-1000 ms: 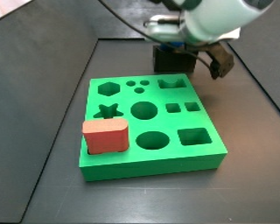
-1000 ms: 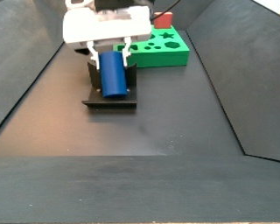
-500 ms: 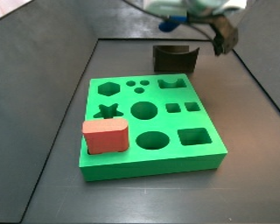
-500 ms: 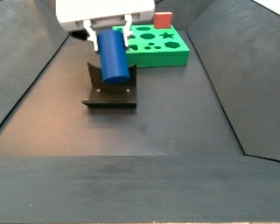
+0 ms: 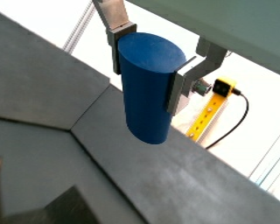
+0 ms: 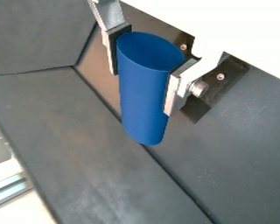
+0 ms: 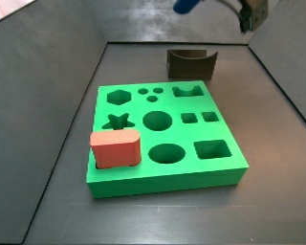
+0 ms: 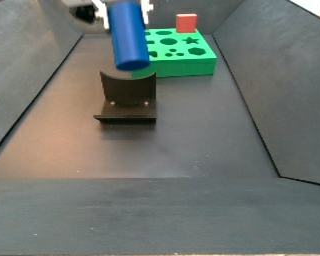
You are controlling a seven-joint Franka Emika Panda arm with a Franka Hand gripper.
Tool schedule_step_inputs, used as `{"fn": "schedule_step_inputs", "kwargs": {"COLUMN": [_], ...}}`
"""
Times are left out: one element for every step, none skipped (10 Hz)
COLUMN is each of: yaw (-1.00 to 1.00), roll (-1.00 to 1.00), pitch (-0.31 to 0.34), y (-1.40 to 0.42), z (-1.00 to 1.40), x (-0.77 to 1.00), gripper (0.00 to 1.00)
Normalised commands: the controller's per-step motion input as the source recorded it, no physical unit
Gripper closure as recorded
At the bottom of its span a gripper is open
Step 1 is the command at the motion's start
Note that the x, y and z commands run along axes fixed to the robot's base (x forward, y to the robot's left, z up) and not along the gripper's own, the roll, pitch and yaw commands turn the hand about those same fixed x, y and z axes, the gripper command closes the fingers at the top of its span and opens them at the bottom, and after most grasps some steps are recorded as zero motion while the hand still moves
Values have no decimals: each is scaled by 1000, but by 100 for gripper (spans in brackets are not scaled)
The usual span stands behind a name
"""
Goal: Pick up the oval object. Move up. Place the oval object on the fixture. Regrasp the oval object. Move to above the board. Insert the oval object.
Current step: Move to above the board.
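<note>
A: Start with the biggest thing. Where is the board [image 7: 166,142]?

B: It fills the middle of a side view, flat on the dark floor, holes facing up. A red block [image 7: 115,148] stands on its lower-left corner. I'd guess the oval hole is among the openings near it, but I cannot tell which one for sure.

A: And the fixture [image 8: 127,97]?

B: Left of centre in a side view, well apart from the board, notch upward and empty. It looks like a rest for re-gripping the peg, so with the peg off it I judge the regrasp done.

A: The hand [image 6: 143,63]?

B: High up, at the top edge of both side views, mostly cut off. In both wrist views the silver fingers [image 5: 112,26] are closed to the peg's width, pads pressed on opposite sides of its upper part.

A: So it holds the oval object [image 8: 127,41]?

B: Yes, tilted, hanging clear above the fixture at upper left. Its lower length is free, which should suit pushing it into a hole.
</note>
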Motion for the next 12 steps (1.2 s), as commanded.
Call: {"fn": "schedule_step_inputs", "kwargs": {"yaw": [-11, -21, -37, -40, -37, -33, -21, -15, 4, 11, 21, 30], "roll": [-48, -48, -51, -53, -54, -58, -67, -68, -69, -72, -78, -75], "pitch": [-40, -33, -11, 0, 20, 36, 42, 46, 54, 56, 67, 88], "y": [74, 71, 63, 59, 51, 46, 39, 36, 18, 12, 5, -2], "z": [1000, 1000, 1000, 1000, 1000, 1000, 1000, 1000, 731, 611, 434, 206], "x": [-93, -93, -95, -95, -95, -98, -98, -99, -71, -55, -36, -15], "gripper": [100, 100, 100, 100, 100, 100, 100, 100, 100, 100, 100, 100]}}
